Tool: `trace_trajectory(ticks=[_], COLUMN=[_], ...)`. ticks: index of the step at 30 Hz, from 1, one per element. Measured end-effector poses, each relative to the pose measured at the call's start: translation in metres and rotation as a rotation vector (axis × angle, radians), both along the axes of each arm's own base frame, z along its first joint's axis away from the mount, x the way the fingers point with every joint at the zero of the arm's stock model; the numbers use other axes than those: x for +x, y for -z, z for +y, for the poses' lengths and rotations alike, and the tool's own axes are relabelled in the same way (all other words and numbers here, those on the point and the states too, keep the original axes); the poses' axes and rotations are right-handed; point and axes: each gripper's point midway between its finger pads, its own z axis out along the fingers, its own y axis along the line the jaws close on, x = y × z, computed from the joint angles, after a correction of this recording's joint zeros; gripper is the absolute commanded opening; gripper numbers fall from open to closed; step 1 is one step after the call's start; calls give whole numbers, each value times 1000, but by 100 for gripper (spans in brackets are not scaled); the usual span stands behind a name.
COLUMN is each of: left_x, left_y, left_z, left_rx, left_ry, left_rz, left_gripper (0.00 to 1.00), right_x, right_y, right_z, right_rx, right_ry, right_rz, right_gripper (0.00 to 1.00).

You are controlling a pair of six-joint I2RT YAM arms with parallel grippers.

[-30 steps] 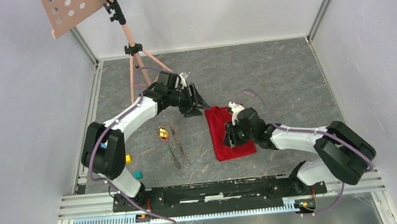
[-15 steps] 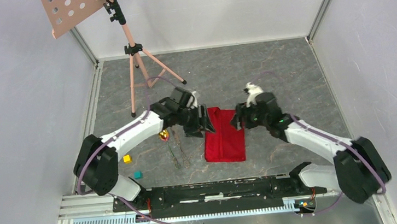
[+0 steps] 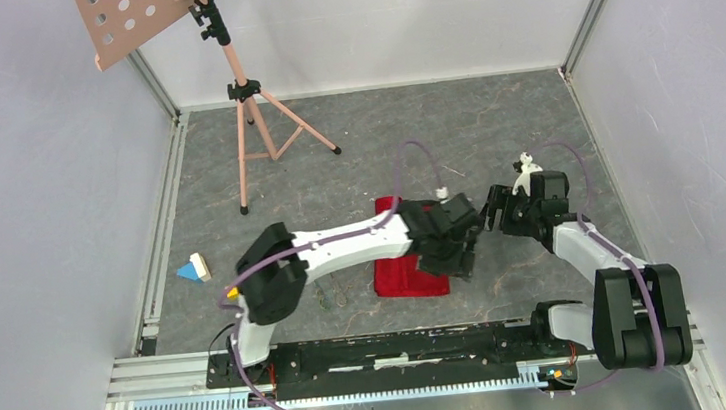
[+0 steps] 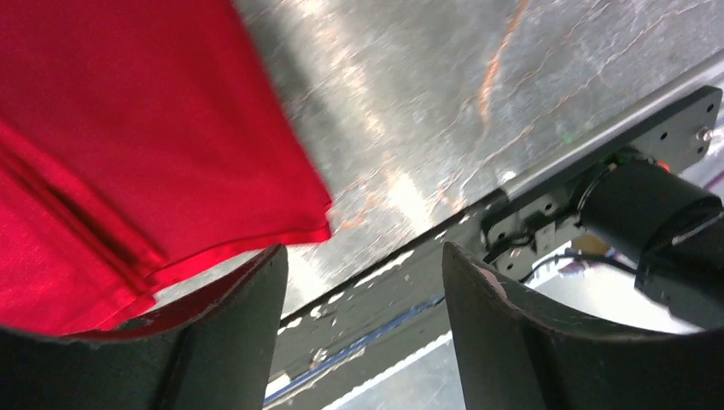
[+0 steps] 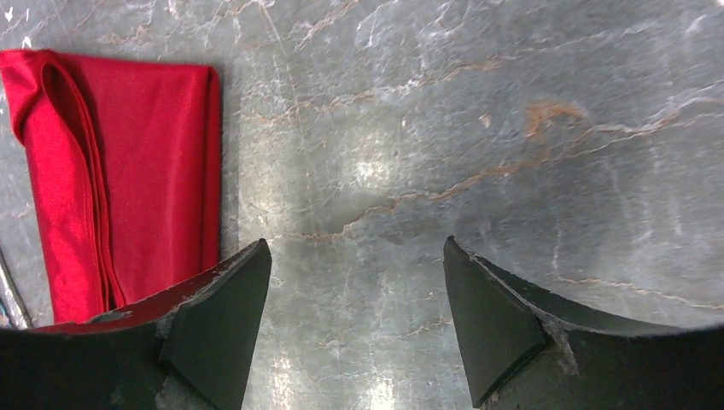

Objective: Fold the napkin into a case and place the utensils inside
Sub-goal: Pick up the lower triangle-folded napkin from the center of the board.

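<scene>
Seeing open table (image 5: 512, 128) right of the napkin (image 3: 401, 274); tighter at the near edge, with the frame rail (image 3: 403, 347) close past the cloth's near corner. Reading left gripper (image 4: 363, 282) as spread, empty, hovering at that near right corner. Same for right gripper (image 5: 354, 256): spread, empty, over bare surface just right of the cloth. Napkin mid-table, folded to a broad red rectangle, slightly shiny, layered edges along one long side. Utensils (image 3: 329, 293) just left of it, only partly visible.
</scene>
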Motion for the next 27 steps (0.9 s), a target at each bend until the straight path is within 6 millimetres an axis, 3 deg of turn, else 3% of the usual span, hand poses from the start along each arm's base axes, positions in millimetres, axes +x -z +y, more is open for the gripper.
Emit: trace_trajectory(ticks=[3,6,12,18,27], left_x=[-3,-5,-10,-9,-11], left_y=[3,14,42,45,45], left_z=[-26,-36,-15,-4,-5], left_rx=[73,154,325,380,388], left_ry=[24,39,51,48,48], left_rz=[-65,-111,-140,-164,-188], left_gripper=[69,67,65,64,55], right_x=[-6,-7,-16,-26,-29], right_y=[2,-2,-1,7,6], right_z=[5,8,10,12,13], right_rx=[22,36,42,49,50], right_ry=[-17,-31,-38,-49,-57], right_rz=[5,-11,-33,-29,-44], right_gripper=[80,80,80,79,79])
